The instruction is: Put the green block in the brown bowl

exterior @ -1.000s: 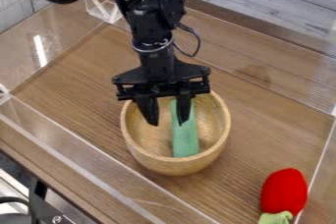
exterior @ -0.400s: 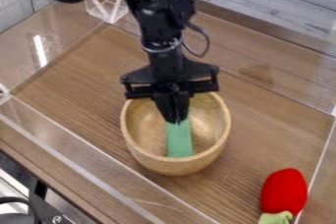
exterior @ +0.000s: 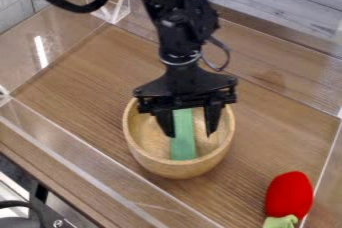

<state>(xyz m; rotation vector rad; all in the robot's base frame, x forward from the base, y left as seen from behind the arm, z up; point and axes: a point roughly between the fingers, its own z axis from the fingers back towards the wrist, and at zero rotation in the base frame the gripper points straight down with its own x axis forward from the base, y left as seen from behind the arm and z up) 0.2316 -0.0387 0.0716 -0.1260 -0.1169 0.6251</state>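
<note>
Green block (exterior: 183, 136) lies inside your brown bowl (exterior: 147, 155), leaning toward its far wall. Your gripper (exterior: 186, 115) hangs over it, fingers spread either side, gripping nothing. Red toy (exterior: 287, 196) sits well apart.

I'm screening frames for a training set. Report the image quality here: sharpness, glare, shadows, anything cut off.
Camera view: small and soft overall, so the wood grain is smeared; pale glare streaks the clear wall at upper left; the gripper, jaws spread, casts a dim shadow into the brown bowl around the green block; the red toy is cut off by the bottom edge.
</note>
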